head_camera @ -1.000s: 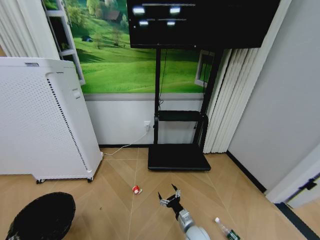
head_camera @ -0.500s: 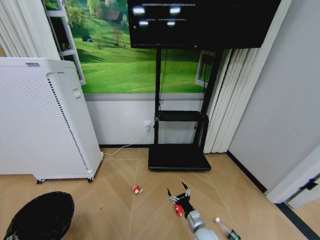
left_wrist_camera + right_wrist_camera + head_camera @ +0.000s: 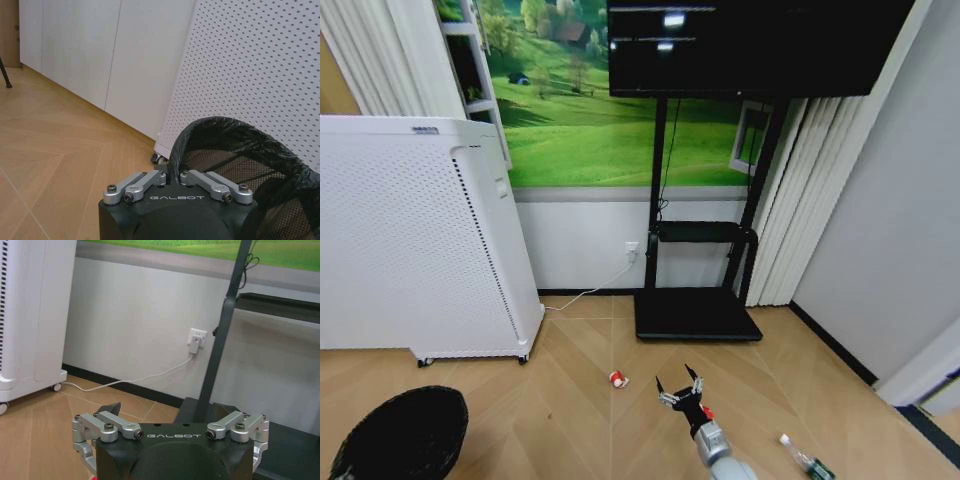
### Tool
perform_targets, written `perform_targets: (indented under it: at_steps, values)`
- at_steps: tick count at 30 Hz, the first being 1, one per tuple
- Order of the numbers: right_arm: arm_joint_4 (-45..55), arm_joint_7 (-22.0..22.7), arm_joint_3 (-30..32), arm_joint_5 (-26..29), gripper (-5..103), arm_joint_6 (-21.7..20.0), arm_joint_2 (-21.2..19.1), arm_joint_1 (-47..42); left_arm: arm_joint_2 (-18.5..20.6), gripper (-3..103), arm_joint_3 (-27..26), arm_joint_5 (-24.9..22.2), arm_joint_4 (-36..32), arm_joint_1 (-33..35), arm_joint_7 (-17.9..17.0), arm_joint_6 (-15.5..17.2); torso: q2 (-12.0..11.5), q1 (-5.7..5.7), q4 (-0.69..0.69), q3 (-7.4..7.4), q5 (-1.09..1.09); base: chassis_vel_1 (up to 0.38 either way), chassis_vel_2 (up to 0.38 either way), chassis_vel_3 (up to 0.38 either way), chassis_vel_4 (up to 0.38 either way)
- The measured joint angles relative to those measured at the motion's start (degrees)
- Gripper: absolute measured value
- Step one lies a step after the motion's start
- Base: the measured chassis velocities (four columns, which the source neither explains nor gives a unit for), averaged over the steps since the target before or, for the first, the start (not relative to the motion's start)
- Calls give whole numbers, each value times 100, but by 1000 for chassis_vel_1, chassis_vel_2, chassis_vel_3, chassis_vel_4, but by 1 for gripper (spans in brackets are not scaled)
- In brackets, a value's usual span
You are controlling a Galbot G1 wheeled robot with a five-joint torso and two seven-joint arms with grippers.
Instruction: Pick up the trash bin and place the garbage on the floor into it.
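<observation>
Nearest you, the trash bin [image 3: 402, 435] is held up at your lower left, upright, mouth up, its bottom cut off by the frame edge. Your left gripper [image 3: 172, 179] is clamped on its rim; fingertips are hidden behind the gripper body. The clear bottle [image 3: 806, 459] lies at lower right, long axis running toward the wall, its near end cut off. Your right gripper [image 3: 681, 390] hangs wide open, empty, just above a small red item [image 3: 706, 412] it partly hides. Farther out lies the red-and-white scrap [image 3: 617, 380], then the white perforated appliance [image 3: 415, 240].
</observation>
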Motion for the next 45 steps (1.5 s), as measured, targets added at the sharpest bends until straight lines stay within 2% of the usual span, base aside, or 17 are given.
perform_targets:
  at_steps: [10,13,16,21,34,40,45]
  values:
    - [-93,33,170,78,100,344,-8,13,-44,6,70,80,-16,-7,3,-3,1,-1,-2,-1,0,266,239,-266,-281]
    - [-86,23,183,115,100,376,-7,14,-82,6,111,112,-39,-8,9,-3,0,-1,3,0,0,100,42,22,-72]
    - [-66,9,228,68,100,447,1,5,-107,6,132,129,-58,0,15,-3,0,0,4,1,2,-20,21,79,-2]
    - [44,-113,359,1,100,318,-35,-67,-113,6,163,134,-71,18,55,-11,0,0,-2,1,1,-94,-38,54,43]
    - [0,-183,270,-52,100,221,-20,-32,-95,6,172,137,-139,29,69,-14,0,-1,2,0,1,-22,27,17,-22]
    - [-16,-153,328,-23,100,275,-29,-49,-100,6,180,167,-158,31,103,-15,0,-1,1,0,0,-178,141,155,-136]
    - [-100,-145,382,-51,100,512,-28,-80,-101,6,206,209,-176,-2,111,-16,0,1,0,1,0,-211,208,211,-192]
